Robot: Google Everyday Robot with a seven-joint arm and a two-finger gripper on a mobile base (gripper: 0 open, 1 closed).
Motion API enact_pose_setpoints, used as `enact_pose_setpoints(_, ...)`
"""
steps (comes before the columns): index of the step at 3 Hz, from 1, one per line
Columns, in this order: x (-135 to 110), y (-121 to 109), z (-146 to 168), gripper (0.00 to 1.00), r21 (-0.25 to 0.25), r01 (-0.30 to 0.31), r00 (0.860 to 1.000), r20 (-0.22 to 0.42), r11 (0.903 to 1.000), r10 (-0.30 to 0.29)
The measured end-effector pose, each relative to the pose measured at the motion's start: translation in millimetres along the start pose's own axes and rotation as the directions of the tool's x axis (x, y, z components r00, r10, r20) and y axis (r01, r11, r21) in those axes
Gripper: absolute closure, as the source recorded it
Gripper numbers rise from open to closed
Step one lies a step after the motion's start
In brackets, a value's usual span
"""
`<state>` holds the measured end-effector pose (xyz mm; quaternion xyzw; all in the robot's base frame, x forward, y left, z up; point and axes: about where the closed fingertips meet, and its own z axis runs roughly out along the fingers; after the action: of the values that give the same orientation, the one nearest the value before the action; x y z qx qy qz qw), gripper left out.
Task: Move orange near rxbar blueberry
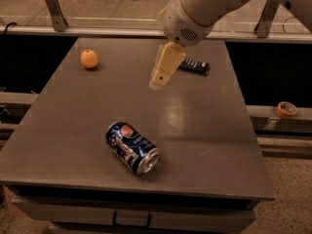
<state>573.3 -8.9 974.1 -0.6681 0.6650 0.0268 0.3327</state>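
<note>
Gripper (158, 82) hovers between orange (88, 58) and rxbar blueberry (195, 66) — empty, but whether open or closed is unclear.

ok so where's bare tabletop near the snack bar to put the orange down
Bare table in front of the snack bar, out to the right edge. The end effector hangs just left of the bar, crowding that side. The soda can takes the front middle.

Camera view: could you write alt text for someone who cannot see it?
A robot arm's pale gripper hangs above a grey table, between a small orange at the far left and a dark rxbar blueberry at the far right. A blue soda can lies on its side near the front.
</note>
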Motion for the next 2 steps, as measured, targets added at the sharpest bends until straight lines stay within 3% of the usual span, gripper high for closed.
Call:
enact_pose_setpoints(1,0,-8,10,0.0,0.021,-0.03,0.999,0.017,0.9993,0.03)
enact_pose_setpoints(2,-16,-37,57,0.0,0.038,-0.09,0.991,0.098,0.9952,0.086)
